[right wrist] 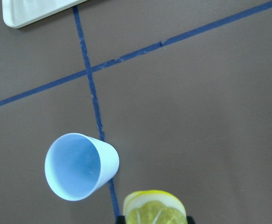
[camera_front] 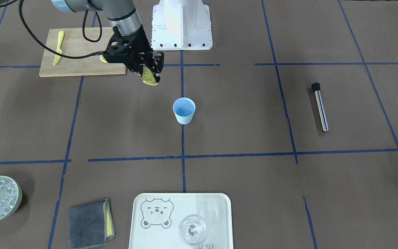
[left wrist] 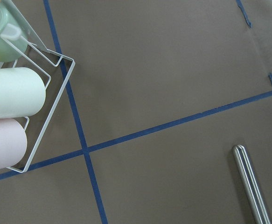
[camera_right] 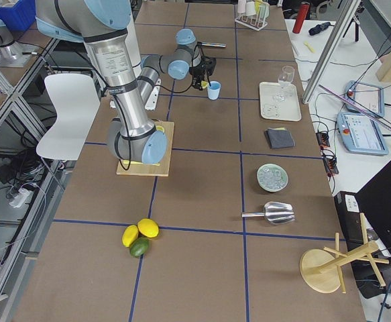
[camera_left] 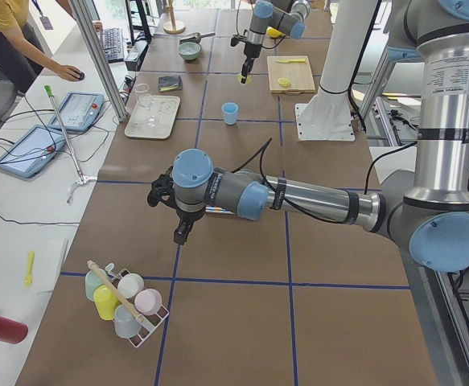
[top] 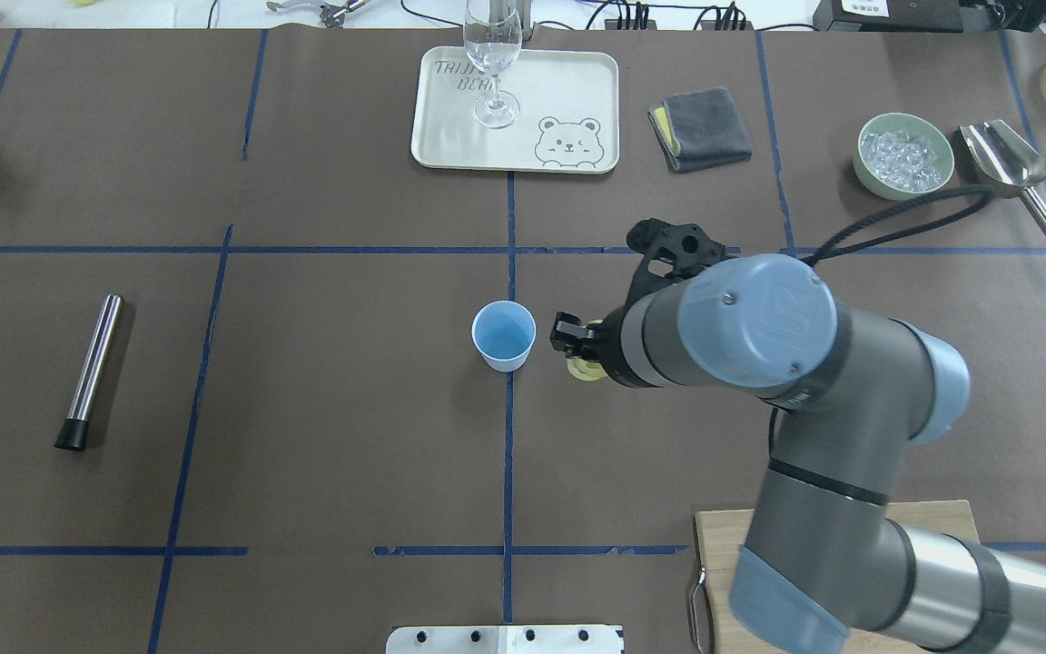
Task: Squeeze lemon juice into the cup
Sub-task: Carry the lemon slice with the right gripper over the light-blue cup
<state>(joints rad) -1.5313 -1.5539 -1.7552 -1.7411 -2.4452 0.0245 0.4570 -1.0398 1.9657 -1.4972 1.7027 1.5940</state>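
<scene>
Lemon slice [camera_front: 150,79] clamped between fingers of right gripper [camera_front: 149,73], held off brown surface [camera_front: 240,114], near upright pale blue cup [camera_front: 184,111], not over its mouth, left gripper [camera_left: 181,234] finger state cannot be told.

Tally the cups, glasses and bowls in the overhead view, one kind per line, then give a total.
blue cup: 1
clear stemmed glass: 1, standing on the tray
green bowl of ice: 1
Total: 3
</scene>
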